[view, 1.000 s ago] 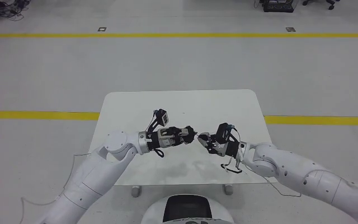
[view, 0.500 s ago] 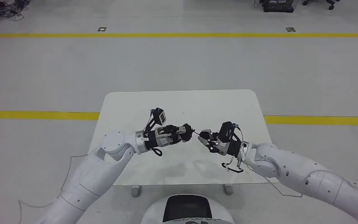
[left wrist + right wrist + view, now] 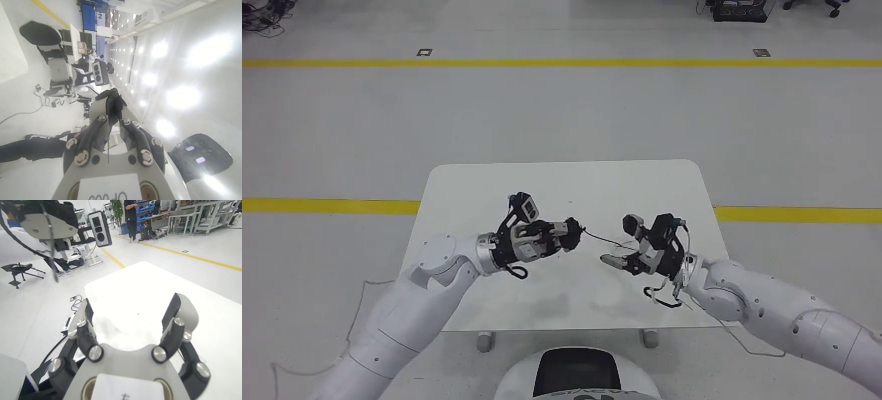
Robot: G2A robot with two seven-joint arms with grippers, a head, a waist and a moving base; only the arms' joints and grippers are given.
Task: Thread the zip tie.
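Top view: left gripper (image 3: 573, 228) clamps zip tie (image 3: 602, 238) above table (image 3: 562, 180) centre, long axis crosswise, free end pointing toward right edge; right gripper (image 3: 621, 242) spread wide, empty, near tip.

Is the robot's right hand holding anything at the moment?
No, the right hand is wide open and empty above the white table.

left gripper (image 3: 113, 99) closed, right gripper (image 3: 132, 306) spread
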